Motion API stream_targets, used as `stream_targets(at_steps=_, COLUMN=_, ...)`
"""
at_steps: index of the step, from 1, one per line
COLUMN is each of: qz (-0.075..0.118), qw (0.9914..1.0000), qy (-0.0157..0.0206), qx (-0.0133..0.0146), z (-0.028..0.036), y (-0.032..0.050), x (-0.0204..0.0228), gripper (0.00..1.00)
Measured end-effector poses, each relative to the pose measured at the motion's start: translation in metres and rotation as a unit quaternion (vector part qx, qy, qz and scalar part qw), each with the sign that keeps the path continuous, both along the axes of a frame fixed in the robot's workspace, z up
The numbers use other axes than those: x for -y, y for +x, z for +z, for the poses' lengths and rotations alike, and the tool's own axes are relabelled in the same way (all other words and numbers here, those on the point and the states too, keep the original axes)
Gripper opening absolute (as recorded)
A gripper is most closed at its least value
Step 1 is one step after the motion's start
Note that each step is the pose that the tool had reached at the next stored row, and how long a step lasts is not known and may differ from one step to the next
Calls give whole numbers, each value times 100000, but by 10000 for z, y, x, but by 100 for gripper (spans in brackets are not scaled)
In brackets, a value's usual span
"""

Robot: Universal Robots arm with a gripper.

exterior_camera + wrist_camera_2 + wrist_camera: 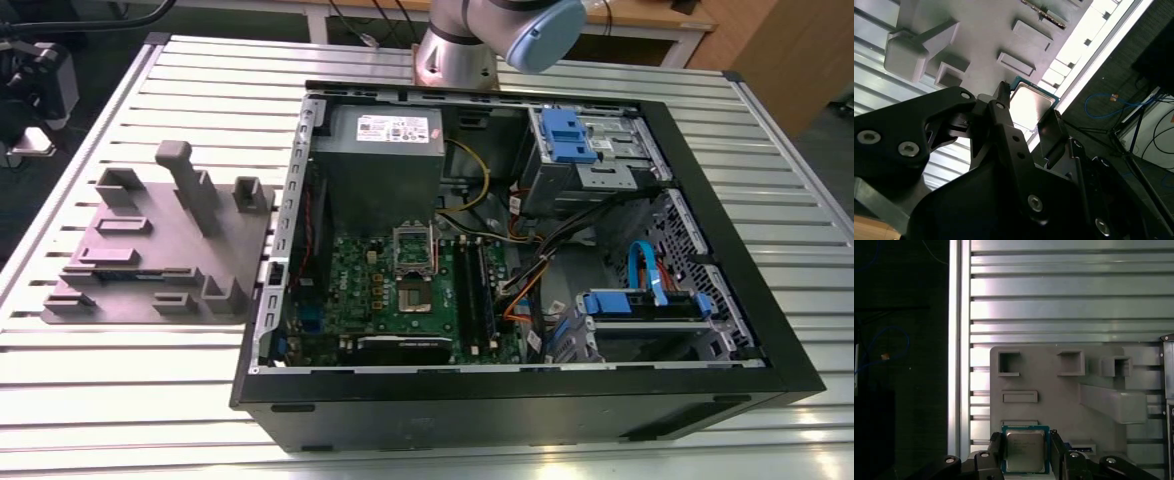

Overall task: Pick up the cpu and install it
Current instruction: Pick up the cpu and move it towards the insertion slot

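Observation:
The cpu (1025, 452) is a small square chip with a shiny metal top and a thin blue-green rim. It sits between the two black fingers of my gripper (1025, 440), which is shut on its opposite edges. The chip hangs well above the grey fixture plate (1054, 390), over the plate's edge nearest the table's rim. In the second wrist view the cpu (1031, 102) shows its bright top between the fingers (1002, 100) of the gripper (1026, 107). The plate (147, 250) lies at the exterior view's left, beside the open computer case (534, 390).
The case holds a green motherboard with an open socket (414, 262), a power supply (380, 135), blue drive cages (581, 140) and loose cables. Tall grey posts (187, 185) rise from the plate. The slatted metal table (1069, 285) ends at an edge (956, 340).

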State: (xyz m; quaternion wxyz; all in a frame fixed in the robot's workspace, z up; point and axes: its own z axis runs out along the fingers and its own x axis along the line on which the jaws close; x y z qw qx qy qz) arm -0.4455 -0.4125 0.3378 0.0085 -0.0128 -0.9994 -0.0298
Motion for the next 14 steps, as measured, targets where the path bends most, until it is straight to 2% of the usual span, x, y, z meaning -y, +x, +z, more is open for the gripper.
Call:
stream_targets(at_steps=3, qz=1, qw=100000, qy=1, qx=1, z=40, y=0, x=0, gripper=47)
stream_targets(at_steps=14, qz=1, qw=100000, qy=0, qx=0, z=64, y=0, x=0, gripper=47)
